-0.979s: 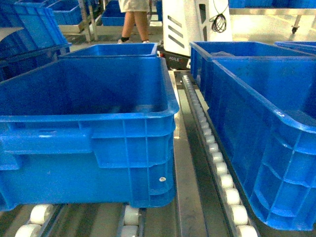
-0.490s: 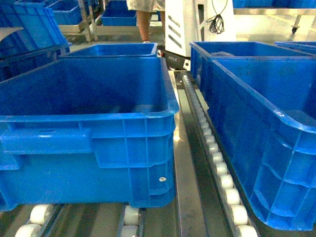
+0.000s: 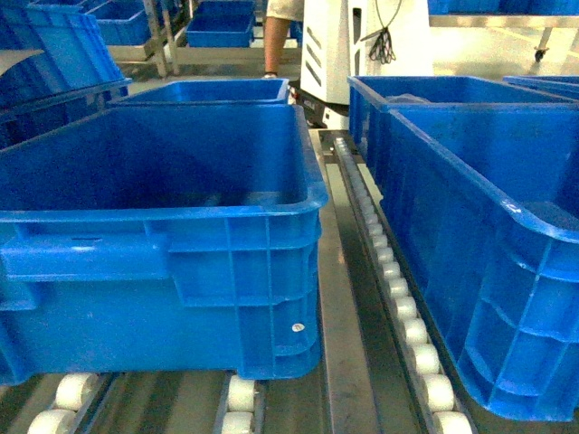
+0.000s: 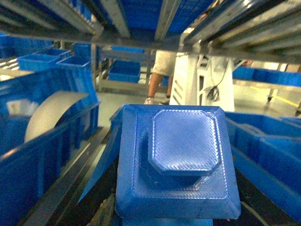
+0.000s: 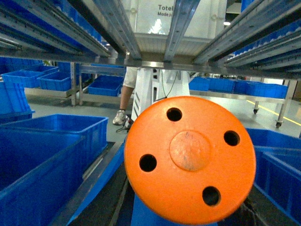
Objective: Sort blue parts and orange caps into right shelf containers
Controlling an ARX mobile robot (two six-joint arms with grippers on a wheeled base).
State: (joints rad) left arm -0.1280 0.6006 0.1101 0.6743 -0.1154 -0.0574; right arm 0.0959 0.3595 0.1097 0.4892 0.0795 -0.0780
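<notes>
My left wrist view is filled by a blue square stepped printed part; my right by a round orange four-holed cap. Both grippers' jaws are partly open, each most likely holding its part. Ahead, deep blue ribbed plastic crates sit on the roller rack.

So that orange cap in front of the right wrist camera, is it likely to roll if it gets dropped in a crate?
The orange cap looks round and disc-like, so on edge it could roll; flat, it probably settles. It appears rigid moulded plastic, likely light. Its smooth matte face may be a bit slippery.
</notes>
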